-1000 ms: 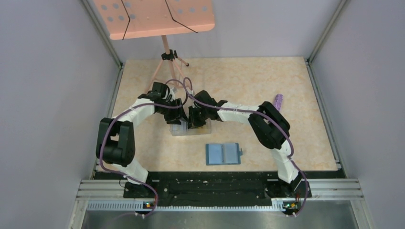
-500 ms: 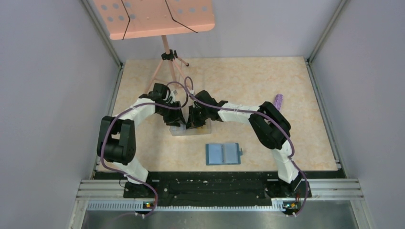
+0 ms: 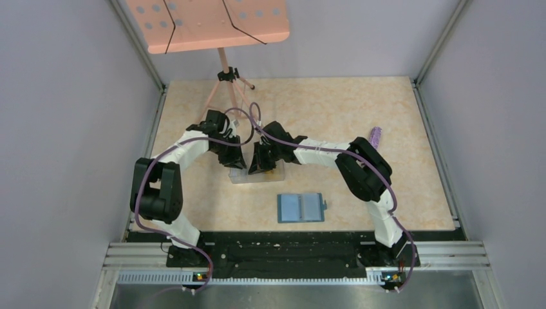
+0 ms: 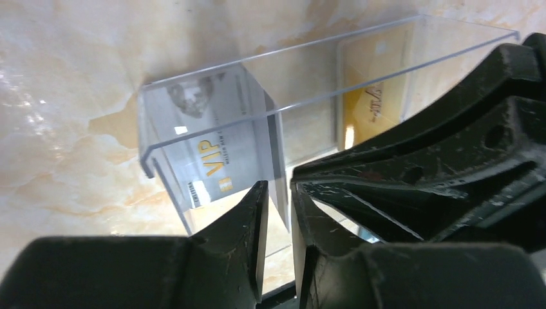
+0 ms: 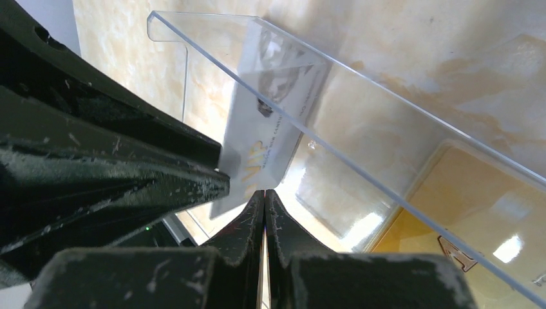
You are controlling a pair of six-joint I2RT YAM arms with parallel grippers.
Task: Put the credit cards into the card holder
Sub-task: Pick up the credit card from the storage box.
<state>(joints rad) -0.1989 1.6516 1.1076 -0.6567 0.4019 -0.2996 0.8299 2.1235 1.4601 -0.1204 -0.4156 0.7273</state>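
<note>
Marbled tabletop [image 3: 386,109]: grey card [image 4: 212,148], gold card [image 4: 373,84] inside clear box [image 3: 256,175]; wallet [image 3: 301,207] lower centre, open, unfilled. Left claw [image 4: 278,212] almost shut at grey card, grip unclear; right claw [image 5: 264,196] shut, empty.

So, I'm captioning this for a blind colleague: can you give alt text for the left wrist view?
The left end effector nearly pinches the edge of a grey VIP card standing tilted in a clear plastic box; a gold card sits farther along inside.
</note>
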